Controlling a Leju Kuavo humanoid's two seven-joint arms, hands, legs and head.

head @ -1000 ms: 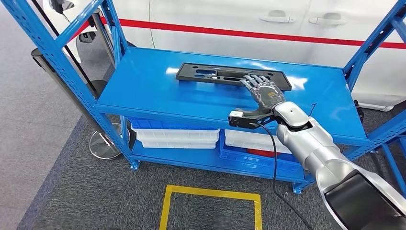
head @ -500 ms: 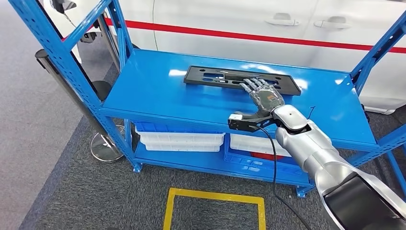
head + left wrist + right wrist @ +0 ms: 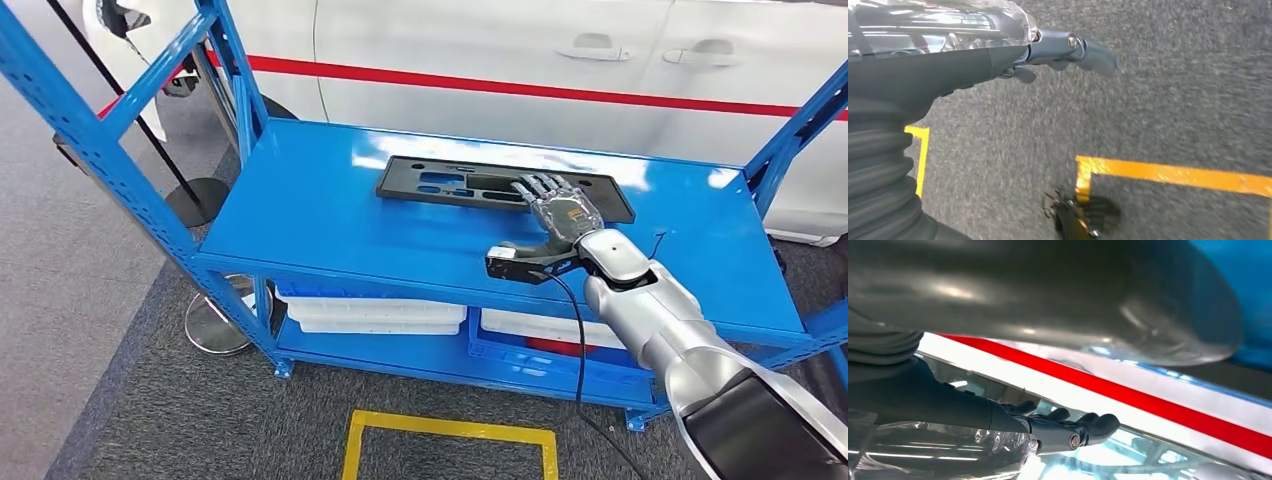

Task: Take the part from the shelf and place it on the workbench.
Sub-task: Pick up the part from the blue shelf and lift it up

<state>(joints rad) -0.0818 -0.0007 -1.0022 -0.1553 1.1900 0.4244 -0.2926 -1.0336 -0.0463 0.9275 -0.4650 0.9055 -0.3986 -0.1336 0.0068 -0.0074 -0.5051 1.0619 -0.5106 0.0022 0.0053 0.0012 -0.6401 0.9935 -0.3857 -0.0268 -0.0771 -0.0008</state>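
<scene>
The part (image 3: 503, 187), a long black plate with cut-outs, lies flat on the top deck of the blue shelf (image 3: 330, 215), upper middle of the head view. The right hand (image 3: 560, 210) is laid over its right half, palm down, fingers (image 3: 541, 185) stretched flat along the plate and not curled round anything; it holds nothing yet. Whether the fingertips press on the plate or hang just above it I cannot tell.

To grip well, I judge the hand should get the thumb under the near edge and the fingers over the top, or hook into a cut-out. A flat plate on smooth painted steel gives little to grab and may slide toward the back. A hold nearer the plate's middle would keep it from tipping when lifted.

The left hand (image 3: 1068, 50) hangs over the floor, fingers loosely apart, holding nothing.

The deck is glossy and throws back the light. White bins (image 3: 375, 310) sit on the lower level. Behind stands a white car (image 3: 500, 40) with a red stripe, close to the shelf. Below is grey carpet (image 3: 200, 420) with a yellow taped square (image 3: 450, 432) at the bottom centre.
</scene>
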